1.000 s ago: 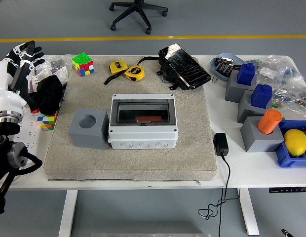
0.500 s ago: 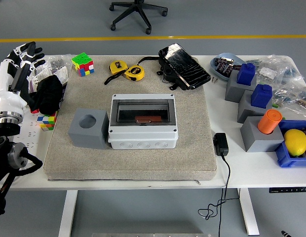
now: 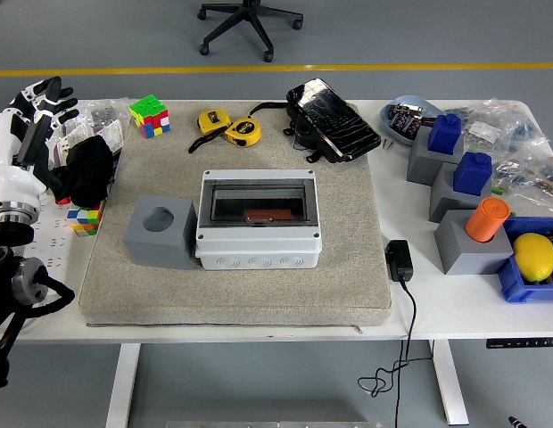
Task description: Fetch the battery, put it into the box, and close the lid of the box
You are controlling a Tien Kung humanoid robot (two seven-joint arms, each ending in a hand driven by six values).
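Left hand (image 3: 37, 111) in the same place.

Left of the grey mat (image 3: 339, 267) lies a colour cube (image 3: 149, 115); right of it sit a black adapter (image 3: 399, 260), grey blocks (image 3: 469, 245) and a lemon (image 3: 534, 256).

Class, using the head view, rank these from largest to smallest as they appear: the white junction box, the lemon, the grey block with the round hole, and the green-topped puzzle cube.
1. White junction box
2. Grey block with the round hole
3. and 4. Lemon and green-topped puzzle cube look close in size; the cube lies farther from the camera, so I leave them unranked.
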